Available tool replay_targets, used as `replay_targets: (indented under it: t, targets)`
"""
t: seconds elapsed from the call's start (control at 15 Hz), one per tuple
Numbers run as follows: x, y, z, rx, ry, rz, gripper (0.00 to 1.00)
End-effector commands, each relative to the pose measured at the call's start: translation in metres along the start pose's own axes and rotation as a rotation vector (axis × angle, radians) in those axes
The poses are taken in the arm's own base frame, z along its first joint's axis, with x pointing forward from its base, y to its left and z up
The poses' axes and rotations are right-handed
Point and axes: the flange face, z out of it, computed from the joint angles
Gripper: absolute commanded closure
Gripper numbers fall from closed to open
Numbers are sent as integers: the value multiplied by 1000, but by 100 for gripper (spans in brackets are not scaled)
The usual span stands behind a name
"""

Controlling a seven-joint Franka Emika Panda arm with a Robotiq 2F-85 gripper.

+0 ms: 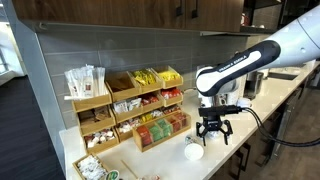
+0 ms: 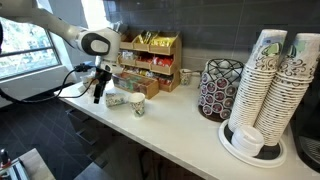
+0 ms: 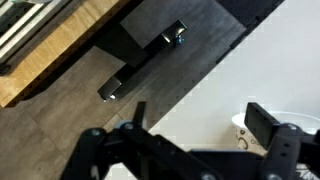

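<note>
Stacked paper cups [image 2: 272, 85] fill a round stand at the near end of the white desk [image 2: 190, 135], well away from the tiered wooden snack rack [image 2: 150, 58]; two tall stacks can be seen. Between that stand and the snack rack sits one round wire holder of coffee pods [image 2: 220, 88]. In front of the snack rack, toward the desk's edge, are two loose paper cups: a patterned cup [image 2: 137, 106] standing upright and another patterned cup [image 2: 114, 98] lying on its side just beside it, farther from the holder. One robot arm [image 1: 250, 60] reaches out over the desk in front of the snack rack, and its jaws hang just above the desk next to the cup on its side. The jaws stand wide apart and hold nothing. No contact with the cup shows in either exterior view. The wrist view shows both dark fingers [image 3: 272, 128] spread, with a patterned cup close by one of them.
</note>
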Motion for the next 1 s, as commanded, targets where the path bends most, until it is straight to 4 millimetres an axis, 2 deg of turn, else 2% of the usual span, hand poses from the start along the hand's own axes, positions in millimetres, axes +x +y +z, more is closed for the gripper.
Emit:
replay_targets:
  t: [0.0,0.4,0.47,0.6,0.93]
  targets:
    - [-3,-17,-18,128,15,-44,0]
    - [-11,-73,-37,356,37,-89,0]
    - [-14,-57,-39,299,37,-61,0]
    - [-16,-69,-39,329,45,-75,0]
    - [-13,-77,-37,338,58,-74,0]
